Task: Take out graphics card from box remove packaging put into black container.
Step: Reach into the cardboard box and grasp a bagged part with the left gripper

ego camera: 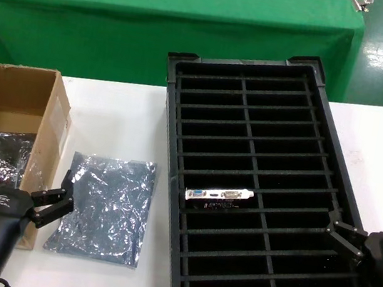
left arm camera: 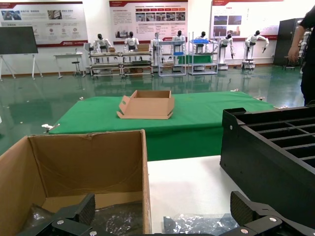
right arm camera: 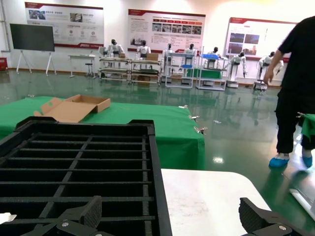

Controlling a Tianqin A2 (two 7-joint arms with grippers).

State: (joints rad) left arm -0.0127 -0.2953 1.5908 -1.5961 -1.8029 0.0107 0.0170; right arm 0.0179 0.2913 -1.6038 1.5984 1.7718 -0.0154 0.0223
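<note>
From the head view, the graphics card (ego camera: 218, 195) is seen standing in a slot of the ribbed black container (ego camera: 176, 148), its silvery bracket running crosswise. The crinkled silver bag (ego camera: 104, 206) lies flat on the white bench (ego camera: 119, 122) beside the corrugated box (ego camera: 49, 129). The left pincer (ego camera: 24, 180) is spread wide; the right pincer (ego camera: 340, 234) also.

In the left wrist view, the box's (left arm camera: 88, 162) brown wall is seen.

In the right wrist view, the container's (right arm camera: 98, 162) ribs are seen.

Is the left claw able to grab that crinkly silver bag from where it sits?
Probably yes. The left gripper is open right beside the silver bag, which lies flat on the white table with nothing on top.
</note>
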